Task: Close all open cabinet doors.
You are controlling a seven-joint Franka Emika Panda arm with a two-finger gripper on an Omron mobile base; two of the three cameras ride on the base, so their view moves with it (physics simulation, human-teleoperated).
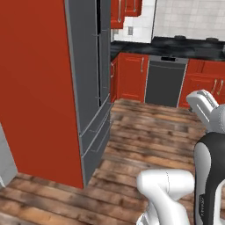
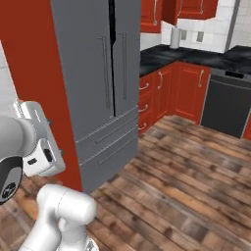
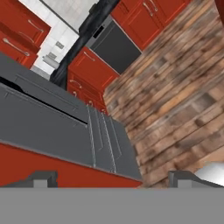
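The gripper (image 3: 113, 179) hangs released, its 2 tips wide apart, over the wood floor (image 3: 175, 87). Beyond stands the grey fridge (image 2: 105, 93) (French-door style). Farthest, the cabinet doors (image 2: 188, 10) hang above the dark counter (image 2: 196, 56).

You're in rendered home kitchen. Tall grey fridge (image 2: 105, 93) with double doors and bottom drawers stands in red surround. Glossy red base cabinets (image 1: 132, 77) run under black countertop (image 2: 196, 56). Dark grey dishwasher (image 1: 165, 81) sits between them. Red wall cabinet doors (image 2: 188, 9) hang over white tiled wall (image 1: 189, 17). Wood plank floor (image 2: 196, 181) throughout.
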